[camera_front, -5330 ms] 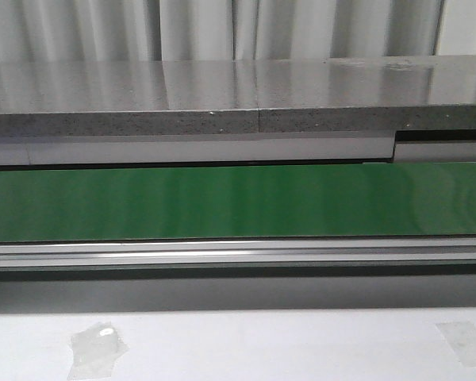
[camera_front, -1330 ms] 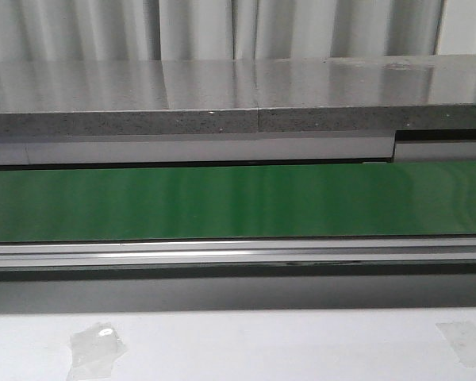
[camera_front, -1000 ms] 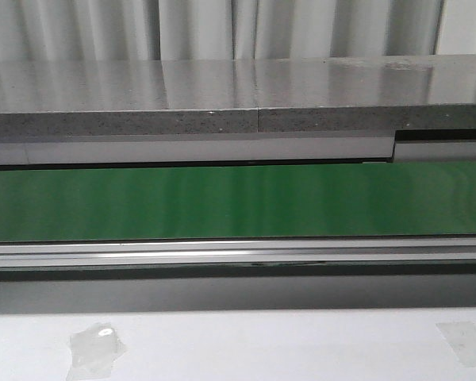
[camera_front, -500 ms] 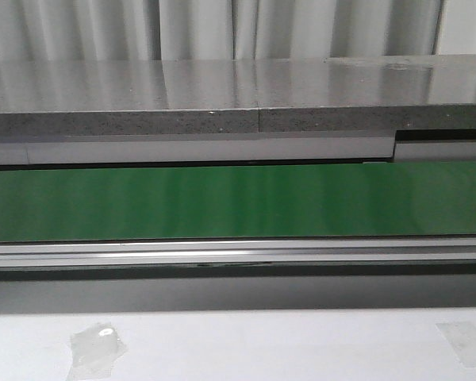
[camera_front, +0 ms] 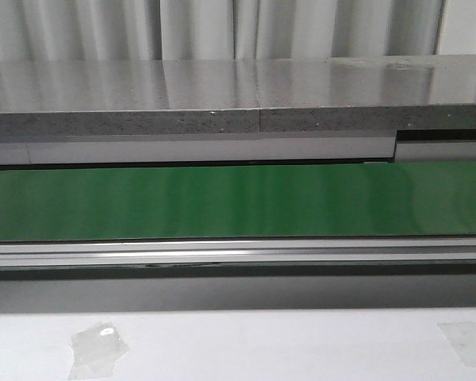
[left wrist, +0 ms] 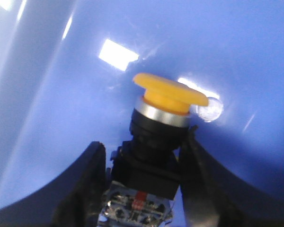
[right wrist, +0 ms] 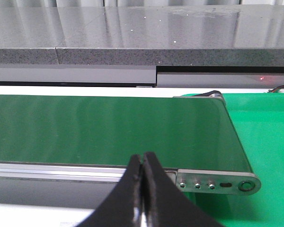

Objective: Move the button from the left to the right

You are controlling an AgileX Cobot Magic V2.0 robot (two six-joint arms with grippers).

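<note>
The left gripper (left wrist: 143, 182) pinches the button (left wrist: 158, 142) by its black body, yellow cap over a blue surface (left wrist: 236, 56). The right gripper (right wrist: 143, 189) has fingers pressed together, near the green belt (camera_front: 238, 202); a grey shelf (camera_front: 222, 99) lies beyond.

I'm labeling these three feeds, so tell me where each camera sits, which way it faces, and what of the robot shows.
Front view: fixed, facing forward over the green conveyor belt and grey counter; no robot part shows.
Left wrist view: on the left arm, looking close at the button between the left gripper fingers, against a blue surface.
Right wrist view: on the right arm, facing the belt's end; the right gripper shows shut, empty.
Front and right wrist views share belt and counter.
</note>
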